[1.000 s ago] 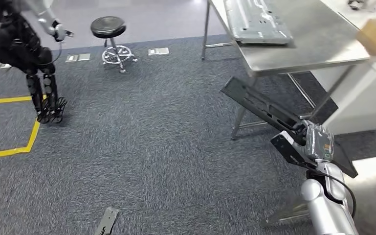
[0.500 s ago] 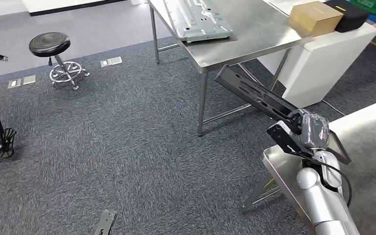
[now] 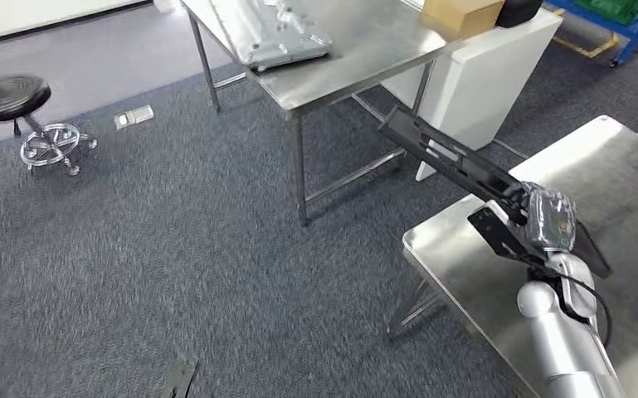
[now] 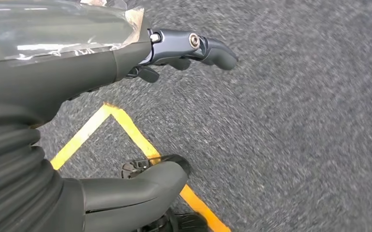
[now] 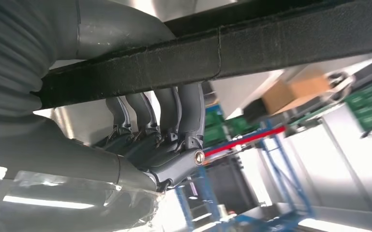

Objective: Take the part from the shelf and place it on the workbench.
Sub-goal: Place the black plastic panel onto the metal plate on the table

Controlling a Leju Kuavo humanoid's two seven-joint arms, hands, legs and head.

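head view: you see the right hand (image 3: 539,217) at the end of the silver arm, closed round a long black part (image 3: 465,170); the part slopes up and away from the hand, its far end reaching toward the legs of the far table (image 3: 365,46)
part: held in the air, resting on nothing; its near end lies over the top of the steel workbench (image 3: 465,282) in the lower right of your view (whether it touches the top you cannot tell)
right wrist view: the dark fingers (image 5: 174,116) wrap over the edge of the black part (image 5: 251,46) and the thumb presses from the other side; a firm hold; behind it a cardboard box (image 5: 295,92) and blue racking, blurred
left wrist view: the left hand (image 4: 126,96) hangs above grey carpet (image 4: 295,121) with a yellow floor line (image 4: 130,130) beneath; fingers (image 4: 198,48) loosely apart from the thumb, nothing in it
far table: steel top on thin legs; a grey metal panel (image 3: 274,33) lies on it
beside the far table: a white cabinet (image 3: 481,75) with a cardboard box (image 3: 456,12) on top
floor: grey carpet (image 3: 174,249); a black round stool (image 3: 17,104) on a chrome base stands well apart to your left; the small metal strip (image 3: 178,373) near the lower edge is part of your left hand
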